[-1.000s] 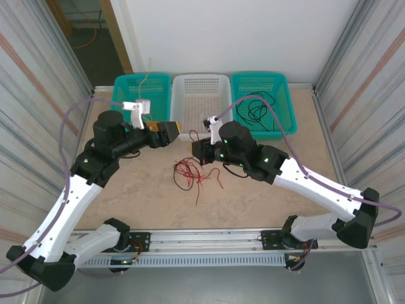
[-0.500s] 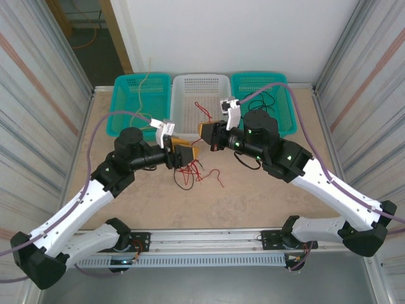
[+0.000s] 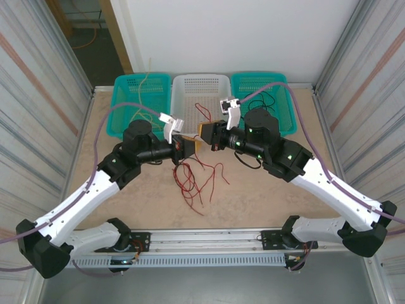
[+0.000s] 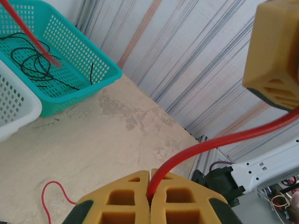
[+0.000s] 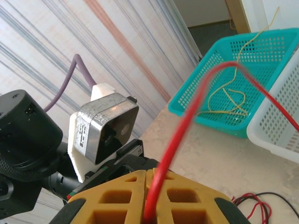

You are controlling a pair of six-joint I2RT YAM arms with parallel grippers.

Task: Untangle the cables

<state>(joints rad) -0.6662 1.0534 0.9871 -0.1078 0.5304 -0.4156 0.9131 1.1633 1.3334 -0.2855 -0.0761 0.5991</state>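
A loose tangle of red and black cables (image 3: 197,178) lies on the table in front of the baskets. Both grippers meet well above it. My left gripper (image 3: 192,145) is shut on a red cable (image 4: 196,149), which rises from its closed pads (image 4: 126,196) toward the right gripper's yellow finger (image 4: 275,46). My right gripper (image 3: 205,130) is shut on a red cable (image 5: 187,121) that arches up over toward the white basket (image 5: 280,126). More red and black strands (image 5: 252,205) lie below it.
Three baskets stand along the back wall: a teal basket (image 3: 130,95) with pale yellow cable (image 5: 229,95), the white basket (image 3: 201,85) with a red strand above it, and another teal basket (image 3: 278,88) with black cables (image 4: 35,65). Ribbed metal walls close both sides.
My left arm swung from the left basket to the centre and shut on a red cable. The right gripper rose toward the white basket, and the red tangle now trails further toward the front.
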